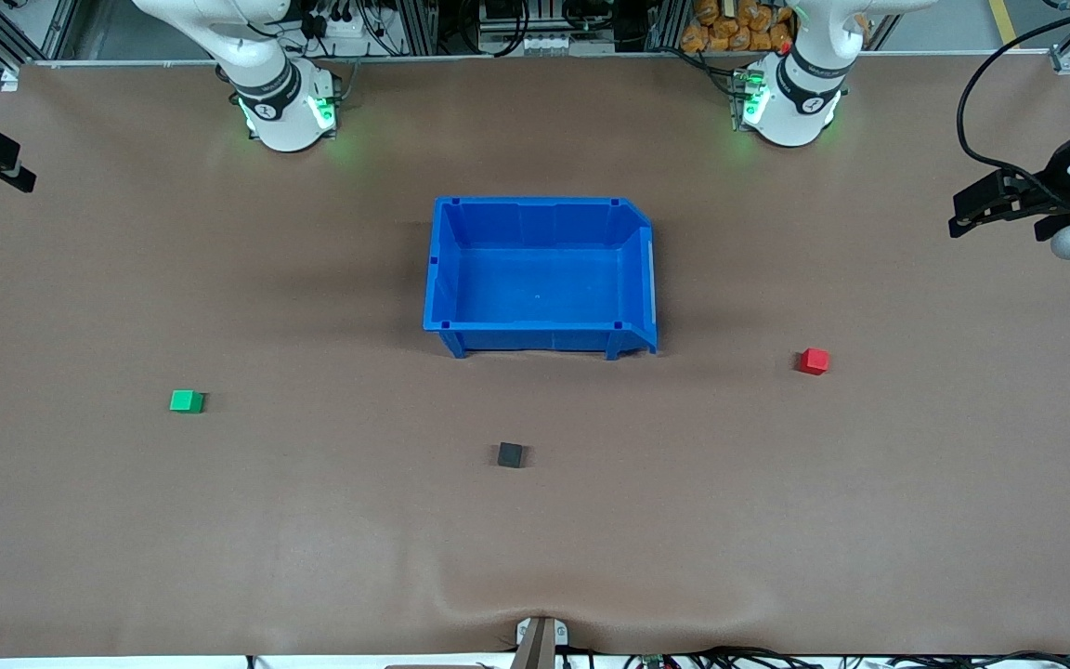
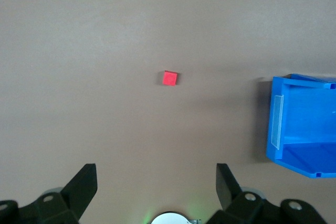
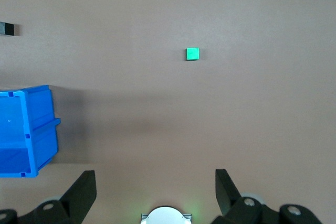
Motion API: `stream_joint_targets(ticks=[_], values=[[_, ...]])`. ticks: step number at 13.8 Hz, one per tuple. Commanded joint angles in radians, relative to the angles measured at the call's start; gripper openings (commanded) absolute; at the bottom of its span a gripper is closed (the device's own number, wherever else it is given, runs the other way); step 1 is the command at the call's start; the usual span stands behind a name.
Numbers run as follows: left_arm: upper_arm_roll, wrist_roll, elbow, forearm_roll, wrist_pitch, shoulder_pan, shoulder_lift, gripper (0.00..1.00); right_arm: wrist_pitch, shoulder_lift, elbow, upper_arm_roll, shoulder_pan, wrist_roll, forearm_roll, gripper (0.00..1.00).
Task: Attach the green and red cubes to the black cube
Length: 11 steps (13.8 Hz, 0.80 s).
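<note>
Nothing joined yet — all three cubes lie apart on the table.

The green cube (image 1: 187, 400) sits toward the right arm's end, the red cube (image 1: 813, 360) toward the left arm's end, and the black cube (image 1: 510, 454) lies between them, nearer the front camera than the blue bin (image 1: 540, 209); none touches another, so both attachments are left to do. The left gripper (image 2: 156, 182) hangs high over the table at its own end with fingers spread wide and empty, the red cube below in its wrist view. The right gripper (image 3: 155, 184) is likewise spread wide, holding nothing — the green cube lies in its view, untouched.
</note>
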Motion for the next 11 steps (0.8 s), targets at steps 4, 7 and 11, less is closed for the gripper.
stream_joint_targets(ticks=[4, 7, 11], values=[[0.001, -0.001, 0.03, 0.005, -0.014, -0.018, 0.014, 1.0, -0.003, 0.003, 0.006, 0.003, -0.005, 0.007, 0.009, 1.0], [-0.008, 0.0, 0.035, 0.002, -0.014, -0.023, 0.051, 1.0, -0.004, 0.003, 0.006, 0.003, -0.005, 0.007, 0.009, 1.0], [-0.021, -0.027, -0.002, 0.002, -0.005, -0.043, 0.077, 1.0, -0.001, 0.003, 0.006, 0.003, -0.005, 0.007, 0.008, 1.0]])
